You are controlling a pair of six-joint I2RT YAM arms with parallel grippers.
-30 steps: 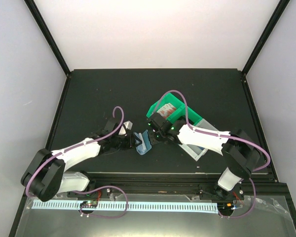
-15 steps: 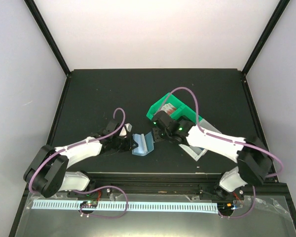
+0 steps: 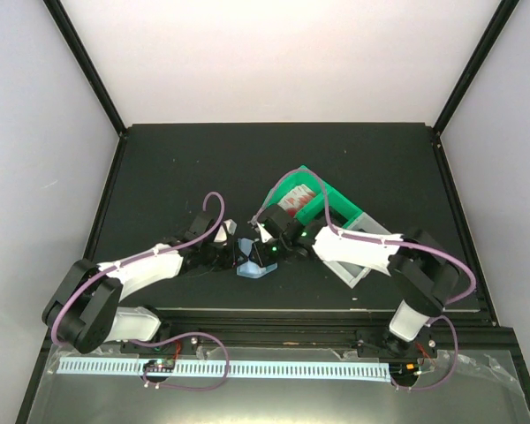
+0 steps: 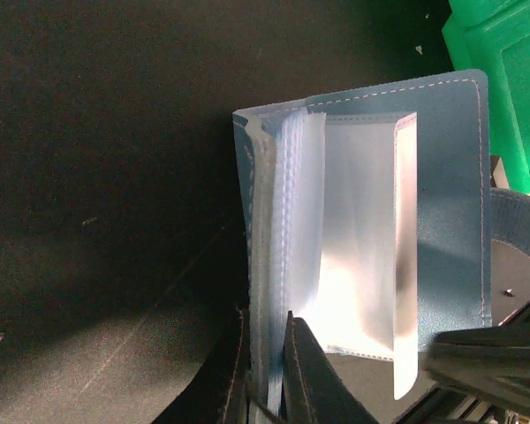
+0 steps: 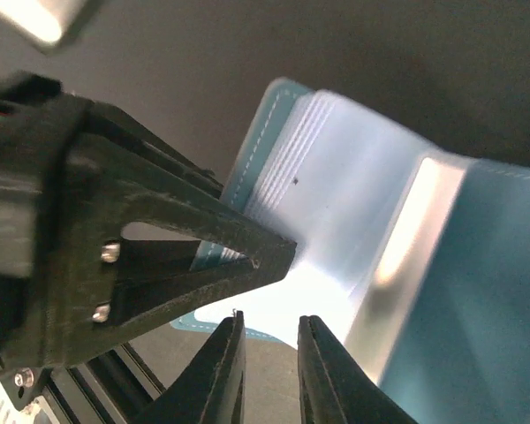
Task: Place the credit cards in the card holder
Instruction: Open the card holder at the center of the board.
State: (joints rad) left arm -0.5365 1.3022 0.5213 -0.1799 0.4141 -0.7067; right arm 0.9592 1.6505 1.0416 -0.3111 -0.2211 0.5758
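The teal-blue card holder (image 3: 252, 266) lies open on the black table, its clear sleeves fanned out (image 4: 442, 177) (image 5: 503, 291). My left gripper (image 3: 234, 256) (image 4: 267, 318) is shut on the holder's left cover and the stack of sleeves. From the right, my right gripper (image 3: 263, 252) (image 5: 272, 318) reaches the near edge of the sleeves. Its jaws stand a narrow gap apart with nothing between them. One of its fingers (image 4: 486, 362) shows in the left wrist view. No credit cards show plainly in any view.
A green plastic bin (image 3: 322, 208) (image 4: 503, 88) with something red and white inside stands just right of the holder. A white bin (image 3: 358, 265) sits under my right forearm. Black frame posts edge the table.
My left gripper has shut on the holder's left side. The holder has opened out. My right gripper has swung left from the green bin to the holder, and its jaws have opened a little.
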